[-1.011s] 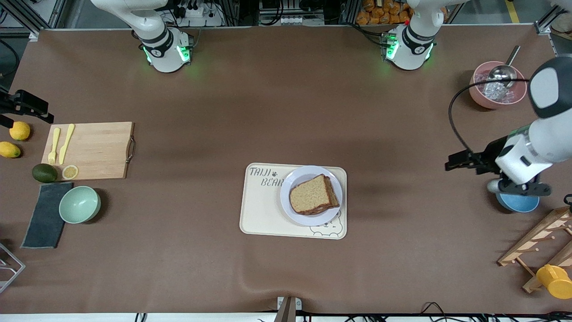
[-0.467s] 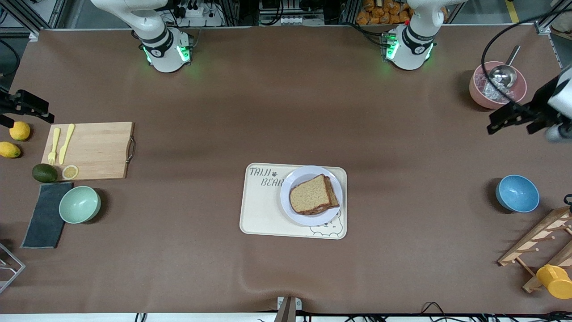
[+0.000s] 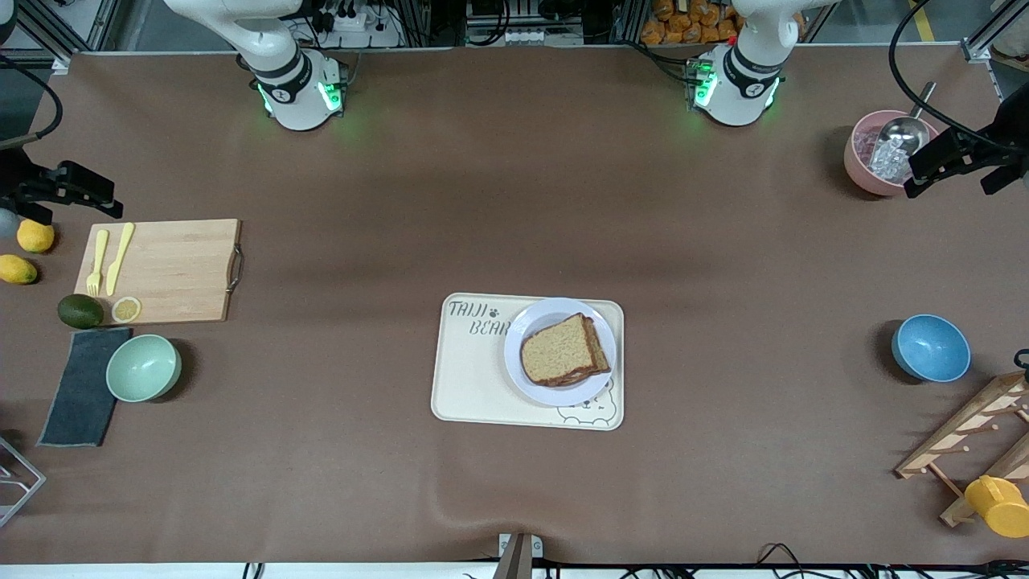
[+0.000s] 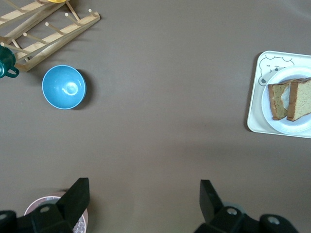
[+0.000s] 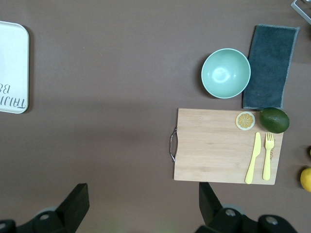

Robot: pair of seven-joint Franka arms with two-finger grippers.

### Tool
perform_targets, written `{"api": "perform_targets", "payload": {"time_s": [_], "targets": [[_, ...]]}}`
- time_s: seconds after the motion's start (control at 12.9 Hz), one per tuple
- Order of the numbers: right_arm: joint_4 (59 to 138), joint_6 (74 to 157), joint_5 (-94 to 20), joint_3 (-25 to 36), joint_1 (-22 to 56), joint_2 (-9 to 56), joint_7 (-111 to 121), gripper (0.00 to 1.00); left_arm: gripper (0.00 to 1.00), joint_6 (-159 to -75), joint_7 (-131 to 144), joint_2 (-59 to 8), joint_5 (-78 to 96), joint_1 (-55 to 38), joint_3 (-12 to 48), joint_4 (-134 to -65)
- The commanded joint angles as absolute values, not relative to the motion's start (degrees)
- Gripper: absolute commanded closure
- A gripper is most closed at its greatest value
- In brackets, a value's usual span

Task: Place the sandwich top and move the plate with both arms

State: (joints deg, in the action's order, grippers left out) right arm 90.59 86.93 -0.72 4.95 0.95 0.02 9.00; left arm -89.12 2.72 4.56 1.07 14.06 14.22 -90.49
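You have the wooden rack [image 3: 973, 438] and a yellow cup [image 3: 997, 505] nearest the front camera, at the left arm's end of the table [image 3: 723, 265]. Mid-table lies the cream rectangular bear tray [image 3: 470, 378], smooth with rounded corners, and on it the round, wide-rimmed pale plate [image 3: 526, 322]. The sandwich top [image 3: 559, 351], a coarse light-brown slice with darker crust, sits on the stack on that plate. Your left wrist view shows white filling between the slices, which the front view hides.

Level with the tray, a glossy blue bowl [image 3: 931, 347] sits toward the left arm's end; a mint green bowl [image 3: 143, 367] touches a dark cloth [image 3: 82, 386] toward the right arm's end. Farther from the camera are an avocado [image 3: 80, 311], a lemon slice [image 3: 126, 309] and a yellow knife and fork [image 3: 108, 259] on the handled wooden board [image 3: 177, 269].

The left pincer [image 4: 143, 199] hangs by the pink bowl [image 3: 864, 173] with its metal scoop [image 3: 904, 129], fingers spread wide, holding nothing. The right pincer [image 5: 143, 199] hovers beside the board, equally wide and empty; its wrist view and the front view show both fingers
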Motion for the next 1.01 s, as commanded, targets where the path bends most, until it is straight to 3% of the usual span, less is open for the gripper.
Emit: {"api": "perform_targets", "payload": {"time_s": [0.0, 0.23, 0.54, 0.93], "targets": [[90.3, 86.2, -0.6, 3.9, -0.8, -0.5, 8.3, 0.00, 0.00, -87.8, 3.6, 5.3, 0.7, 14.2, 14.6, -89.7], [90.4, 86.3, -0.6, 4.3, -1.0, -0.6, 8.6, 0.00, 0.00, -87.0, 8.1, 4.7, 0.2, 9.7, 13.3, -90.0], [90.4, 86.4, -0.6, 4.3, -0.9, -0.6, 8.5, 0.00, 0.00, -86.3, 11.5, 4.7, -0.1, -1.7, 3.5, -90.3], [90.4, 86.4, -0.5, 4.3, -0.8, -0.6, 8.4, 0.00, 0.00, -85.1, 10.9, 4.7, -1.9, -1.8, 3.6, -90.3]]}}
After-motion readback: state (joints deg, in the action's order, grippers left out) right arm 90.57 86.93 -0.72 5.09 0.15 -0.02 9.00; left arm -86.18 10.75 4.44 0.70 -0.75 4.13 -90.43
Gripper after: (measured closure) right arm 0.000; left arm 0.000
